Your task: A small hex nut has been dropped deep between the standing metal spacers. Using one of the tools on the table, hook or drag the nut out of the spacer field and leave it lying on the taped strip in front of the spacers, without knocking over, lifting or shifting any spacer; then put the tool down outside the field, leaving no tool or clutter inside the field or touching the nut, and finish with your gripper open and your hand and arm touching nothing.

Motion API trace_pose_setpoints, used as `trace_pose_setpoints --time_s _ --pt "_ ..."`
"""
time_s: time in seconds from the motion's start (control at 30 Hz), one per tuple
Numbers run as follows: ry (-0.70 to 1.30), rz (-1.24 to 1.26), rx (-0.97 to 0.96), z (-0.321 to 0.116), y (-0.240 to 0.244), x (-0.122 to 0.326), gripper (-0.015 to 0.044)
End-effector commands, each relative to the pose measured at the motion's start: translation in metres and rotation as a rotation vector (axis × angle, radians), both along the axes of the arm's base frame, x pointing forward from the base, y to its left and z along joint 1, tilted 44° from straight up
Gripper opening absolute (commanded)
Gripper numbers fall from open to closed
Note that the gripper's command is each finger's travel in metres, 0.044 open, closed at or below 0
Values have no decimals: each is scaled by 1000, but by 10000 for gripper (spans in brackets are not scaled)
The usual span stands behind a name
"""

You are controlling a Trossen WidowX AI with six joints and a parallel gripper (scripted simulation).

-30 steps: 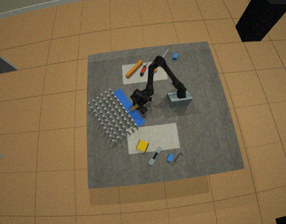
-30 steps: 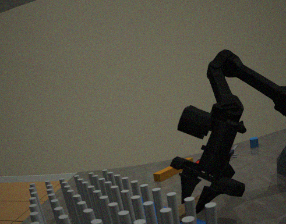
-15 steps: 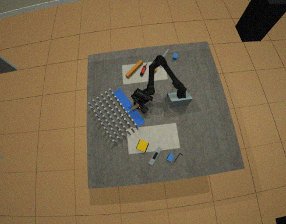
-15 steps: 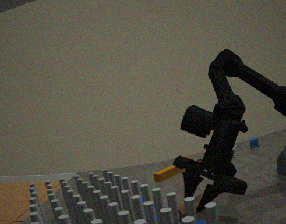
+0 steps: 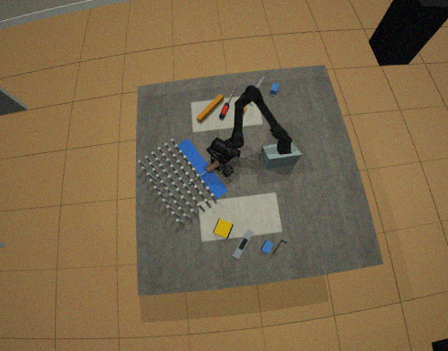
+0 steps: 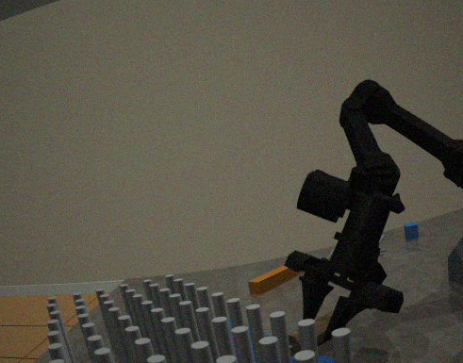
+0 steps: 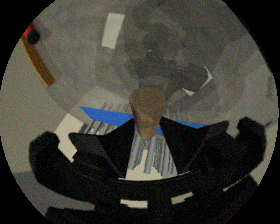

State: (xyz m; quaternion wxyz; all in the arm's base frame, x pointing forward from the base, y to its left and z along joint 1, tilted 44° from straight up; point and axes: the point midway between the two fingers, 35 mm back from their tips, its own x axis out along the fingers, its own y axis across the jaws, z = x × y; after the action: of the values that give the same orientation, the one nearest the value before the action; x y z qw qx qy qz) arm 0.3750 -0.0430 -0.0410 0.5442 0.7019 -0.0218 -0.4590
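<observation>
My gripper (image 5: 216, 163) (image 6: 320, 328) (image 7: 146, 120) is shut on the brown handle (image 5: 212, 167) (image 7: 147, 106) of a thin-shafted tool. The handle is over the blue taped strip (image 5: 192, 156) (image 7: 107, 117). In the top view the thin shaft (image 5: 198, 176) runs down-left from the handle in among the standing metal spacers (image 5: 172, 140) (image 6: 277, 325) (image 7: 150, 156). The shaft's tip is too small to make out. The fingers are beside the front row of spacers, over the strip side. The spacers stand in rows. I cannot make out the hex nut in any view.
An orange bar (image 5: 210, 108) (image 6: 272, 280) and a red-handled screwdriver (image 5: 224, 111) lie on the far pale mat (image 5: 198, 127). A yellow block (image 5: 224, 228) lies on the near pale mat (image 5: 267, 208). A grey tool (image 5: 243, 244), a blue block (image 5: 266, 247) and a hex key (image 5: 278, 245) lie beyond it.
</observation>
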Motion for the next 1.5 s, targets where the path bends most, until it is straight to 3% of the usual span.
trace_pose_setpoints --time_s 0.0,1.47 --pt "1 7 3 1 0 -2 0" --pt "3 7 3 9 -11 -26 0"
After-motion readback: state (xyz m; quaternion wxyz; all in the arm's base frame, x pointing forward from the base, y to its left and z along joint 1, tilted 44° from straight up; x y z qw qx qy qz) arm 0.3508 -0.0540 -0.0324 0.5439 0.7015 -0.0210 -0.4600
